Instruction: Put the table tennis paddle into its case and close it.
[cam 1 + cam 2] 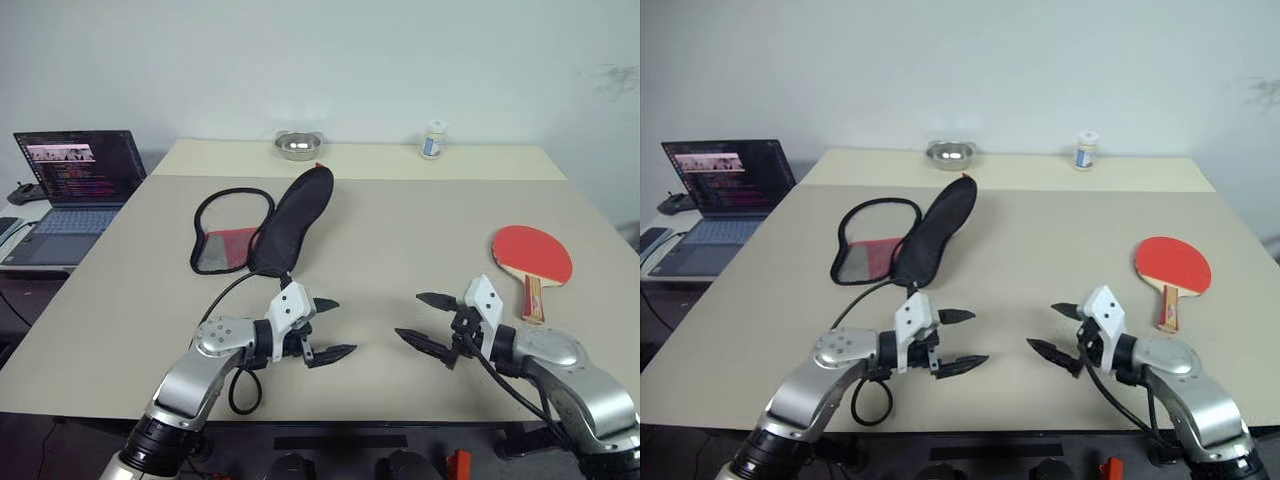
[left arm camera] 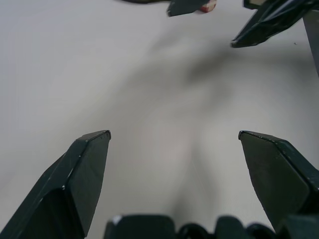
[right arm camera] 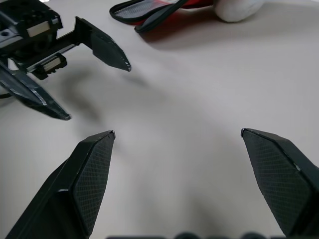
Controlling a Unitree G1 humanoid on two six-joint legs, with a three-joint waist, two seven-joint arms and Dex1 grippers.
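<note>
Beyond the open case [image 1: 265, 225], a steel bowl [image 1: 298, 146] and bottle [image 1: 433, 140].

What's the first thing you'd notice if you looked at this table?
Probably the bright red table tennis paddle lying flat on the table's right side, just beyond the right pincer. Next, the case, unzipped and spread open, sits left of the middle, beyond the left pincer. Both pincers hover open near the front edge, holding nothing.
</note>
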